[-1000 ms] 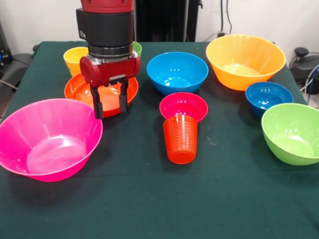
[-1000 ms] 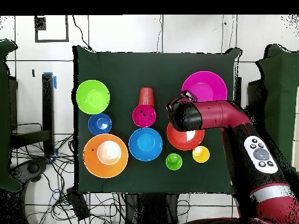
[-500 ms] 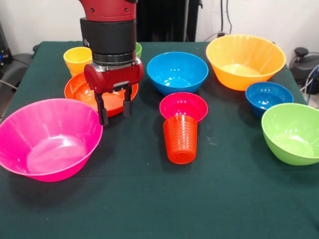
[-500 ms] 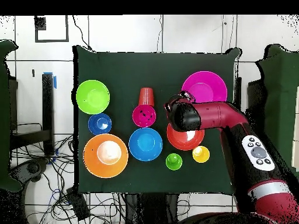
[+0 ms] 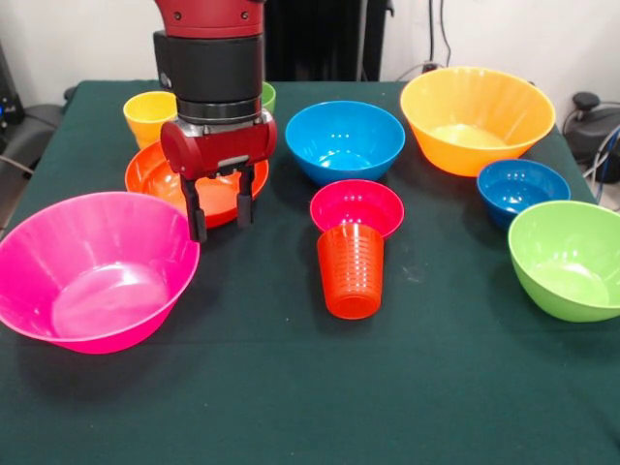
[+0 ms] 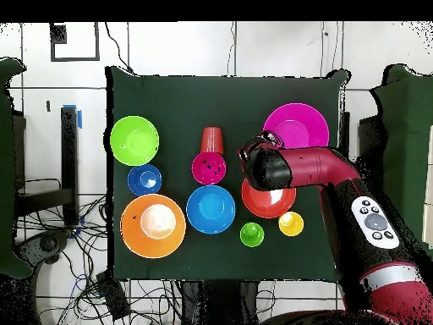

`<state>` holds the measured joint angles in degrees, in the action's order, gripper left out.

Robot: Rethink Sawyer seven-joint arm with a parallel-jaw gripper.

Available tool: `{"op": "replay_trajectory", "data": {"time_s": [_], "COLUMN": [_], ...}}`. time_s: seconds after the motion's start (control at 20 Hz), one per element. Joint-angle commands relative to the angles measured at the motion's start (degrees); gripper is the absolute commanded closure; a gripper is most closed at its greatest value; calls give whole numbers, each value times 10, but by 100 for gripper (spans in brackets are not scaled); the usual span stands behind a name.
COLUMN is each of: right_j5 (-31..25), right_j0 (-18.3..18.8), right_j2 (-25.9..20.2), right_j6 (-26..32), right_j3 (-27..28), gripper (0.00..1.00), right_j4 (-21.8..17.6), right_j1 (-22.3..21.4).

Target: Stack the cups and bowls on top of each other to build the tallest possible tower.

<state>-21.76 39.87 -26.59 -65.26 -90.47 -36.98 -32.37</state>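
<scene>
Front view: we see nothing stacked yet, with our gripper (image 5: 219,206) hanging empty over the near rim of the shallow red-orange bowl (image 5: 155,171).

Its fingers are parted with nothing between them, just beside the large pink bowl (image 5: 92,266), which sits alone at the desk's (image 5: 291,387) front corner. We judge this the first pick: the next move calls for dropping onto a rim, pinching it and carrying the piece over to the pink bowl. We count seven bowls: pink, red-orange, medium blue (image 5: 344,138), yellow-orange (image 5: 477,116), small dark blue (image 5: 522,188), lime green (image 5: 570,257) and small magenta (image 5: 356,206). Three cups: yellow (image 5: 145,115), light green (image 5: 266,94) and the ribbed orange-red cup (image 5: 350,269), which lies on its side, touching the magenta bowl.
</scene>
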Motion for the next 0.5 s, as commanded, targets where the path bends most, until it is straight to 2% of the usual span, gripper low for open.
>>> {"op": "replay_trajectory", "data": {"time_s": [0.05,0.25,0.5], "right_j5": [-7,-22,-8], "right_j0": [-7,-10,-10], "right_j2": [3,35,51], "right_j6": [8,-3,-12], "right_j3": [12,11,17], "gripper": [0,0,0], "right_j4": [-41,-48,-54], "right_j1": [-20,-25,-5]}}
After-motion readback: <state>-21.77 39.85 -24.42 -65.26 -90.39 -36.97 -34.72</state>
